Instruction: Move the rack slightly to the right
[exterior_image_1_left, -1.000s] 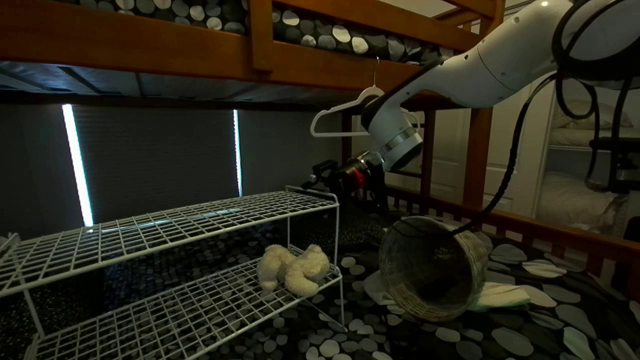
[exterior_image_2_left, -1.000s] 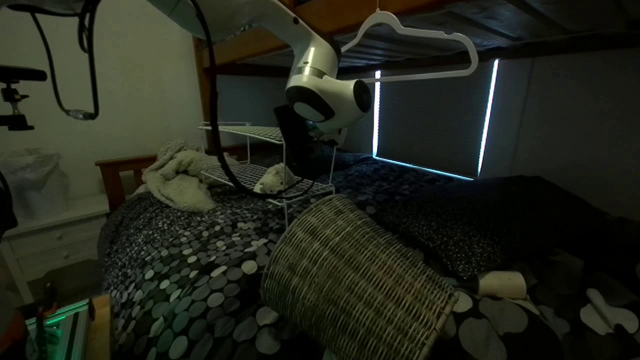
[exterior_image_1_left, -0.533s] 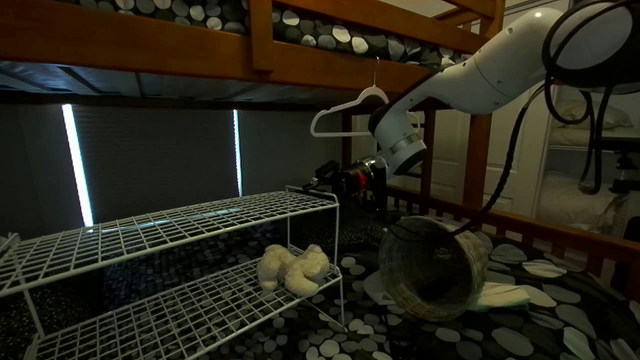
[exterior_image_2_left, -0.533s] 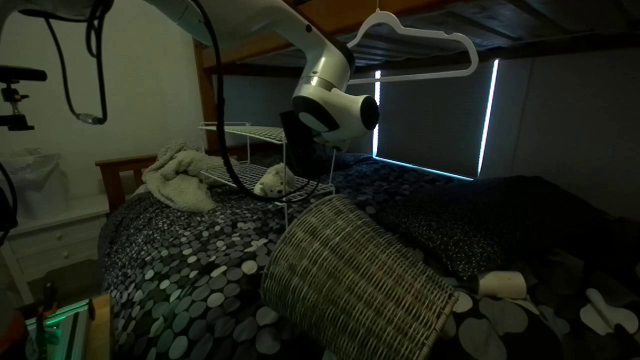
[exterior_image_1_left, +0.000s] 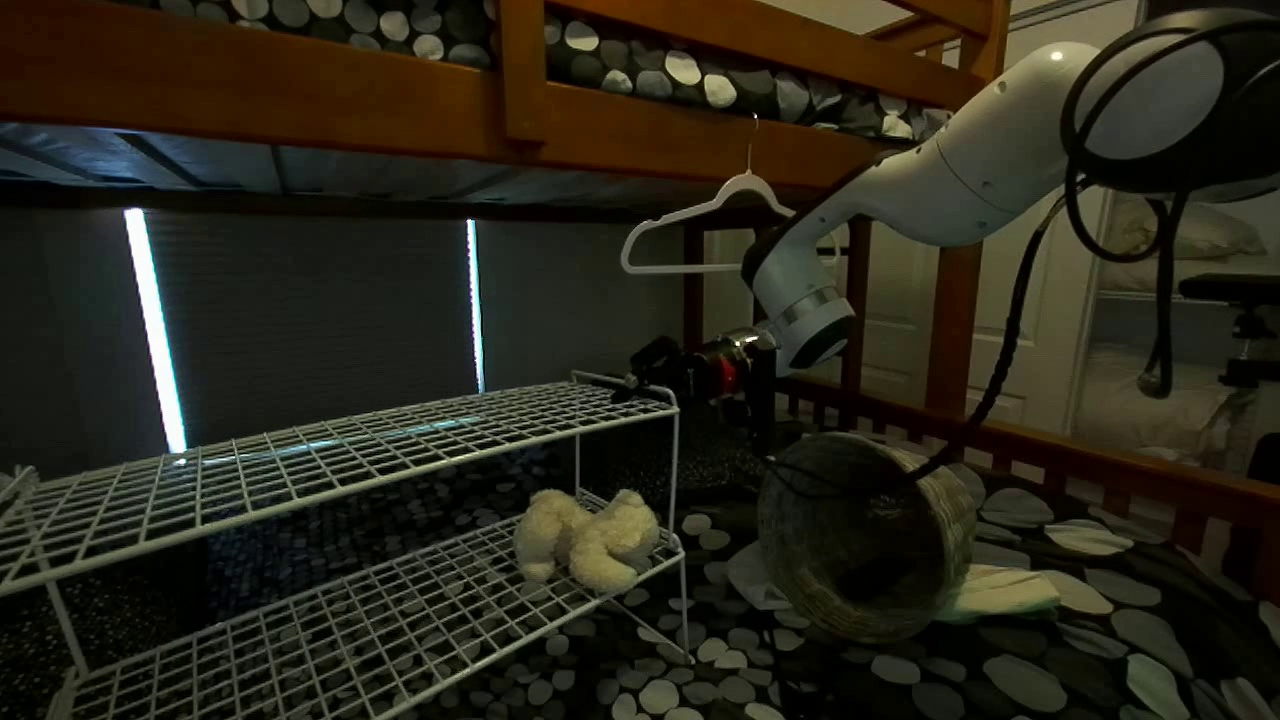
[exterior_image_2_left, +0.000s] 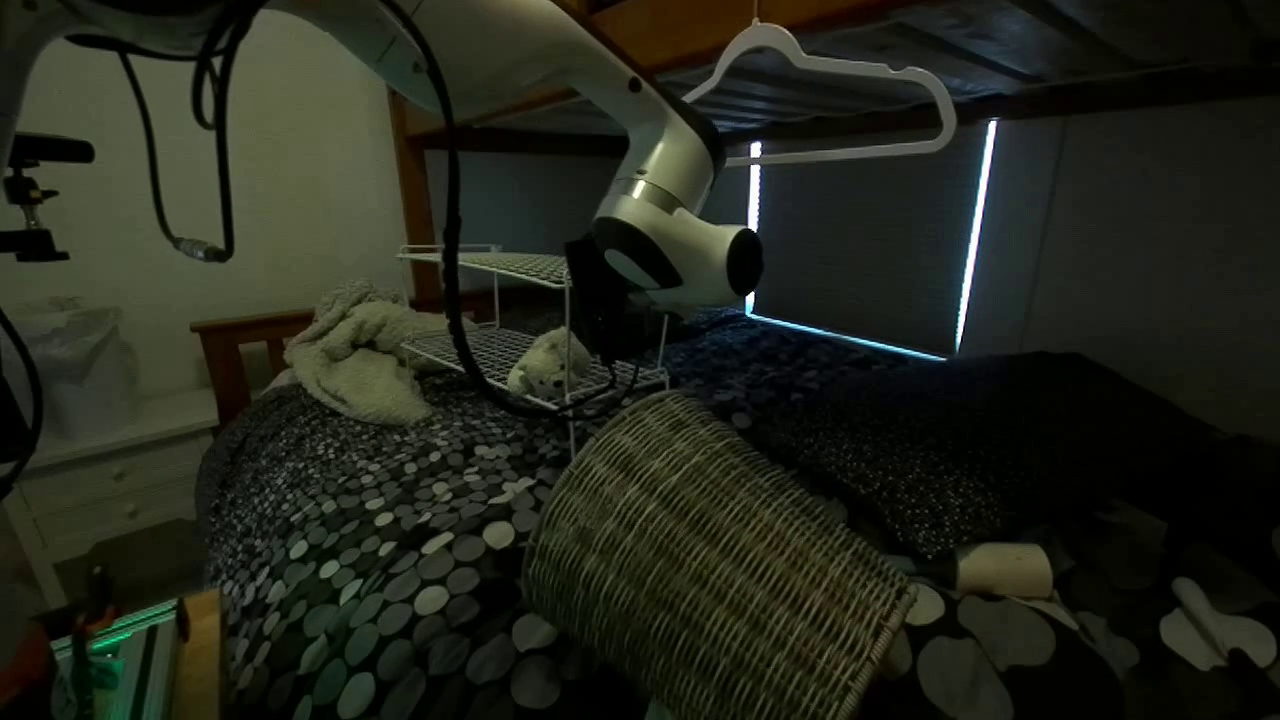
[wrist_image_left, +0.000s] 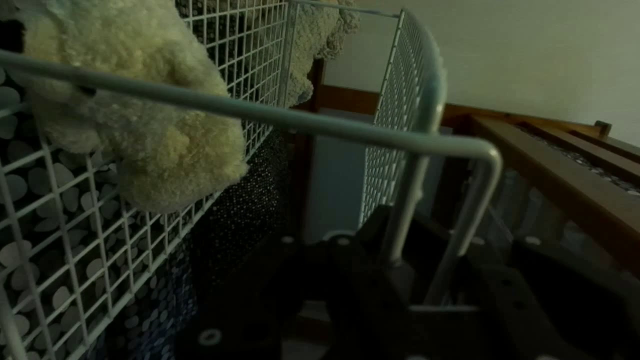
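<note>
Two rack bars (wrist_image_left: 407, 207) between fingers (wrist_image_left: 505, 292)

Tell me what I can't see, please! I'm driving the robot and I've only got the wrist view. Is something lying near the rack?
Observer: Yes! A wicker basket lies on its side, near the end of the rack that holds the soft toy.
Operator: Whoa! Is anything dangling up high too?
Observer: Yes, a white hanger shows in both exterior views, hanging higher than the rack.
</note>
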